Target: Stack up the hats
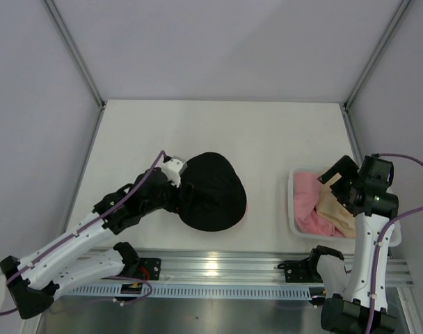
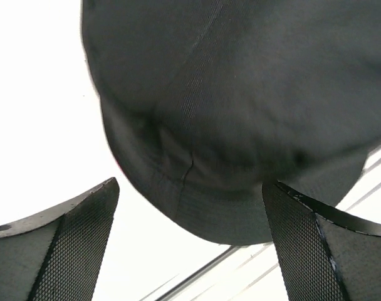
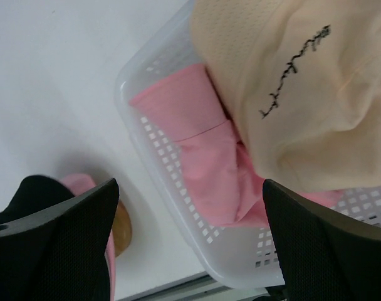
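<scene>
The black hat [image 1: 213, 191] lies domed in the middle of the table. My left gripper [image 1: 181, 188] is at its left edge, open. In the left wrist view the hat [image 2: 240, 94] fills the top and its brim reaches between my spread fingers [image 2: 71, 238]; nothing is gripped. The pink hat [image 1: 307, 202] lies crumpled in the white basket [image 1: 293, 209], with the beige hat [image 1: 334, 207] partly on top of it. My right gripper [image 1: 339, 182] hovers open over them. In the right wrist view [image 3: 189, 183] the beige hat [image 3: 303, 94] shows its dark stitched mark above the pink hat [image 3: 203, 138].
The perforated basket [image 3: 284, 263] stands at the right, close to the metal rail [image 1: 218, 268] along the near edge. A strip of pink fabric and the edge of a brown hat show beside my right gripper's left finger. The enclosure walls stand to either side.
</scene>
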